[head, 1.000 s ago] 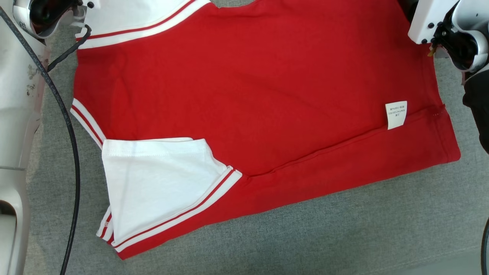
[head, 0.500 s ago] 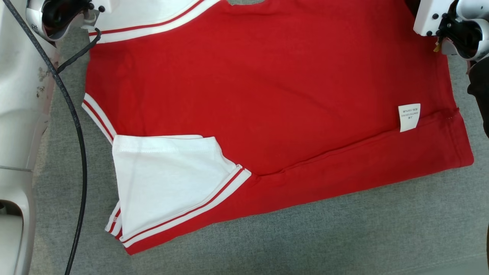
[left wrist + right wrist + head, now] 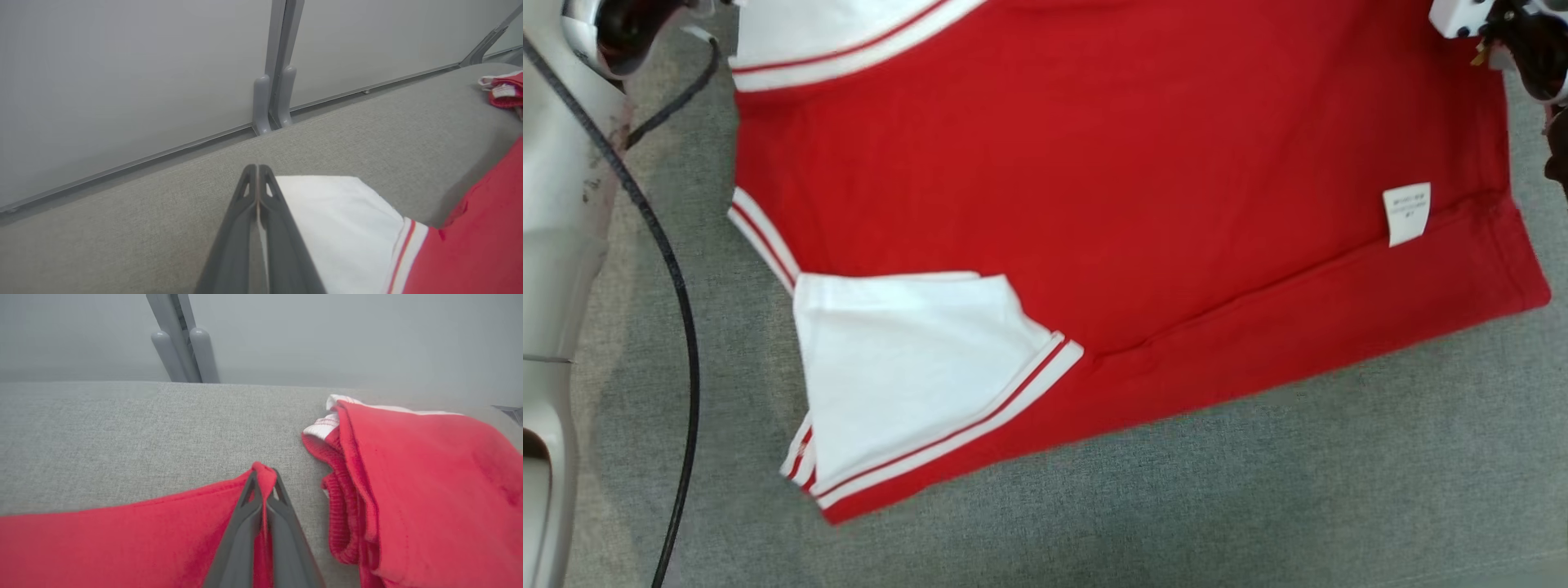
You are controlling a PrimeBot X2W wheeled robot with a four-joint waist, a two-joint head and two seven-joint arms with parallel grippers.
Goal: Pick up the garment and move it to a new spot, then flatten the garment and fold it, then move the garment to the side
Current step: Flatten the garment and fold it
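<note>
A red garment (image 3: 1094,204) with white, striped sleeves lay spread across a grey fabric-covered table (image 3: 1258,506), leaving a bare strip along the table's near edge. One white sleeve (image 3: 907,367) was folded inward over the red cloth on the near left. A small white care label (image 3: 1407,214) showed at the right. On the garment's far side, the left gripper (image 3: 257,169) was pressed together, pinching the edge of the other white sleeve (image 3: 339,220). The right gripper (image 3: 264,477) was clamped on a raised fold of red fabric. A black cable (image 3: 678,310) ran along the left.
</note>
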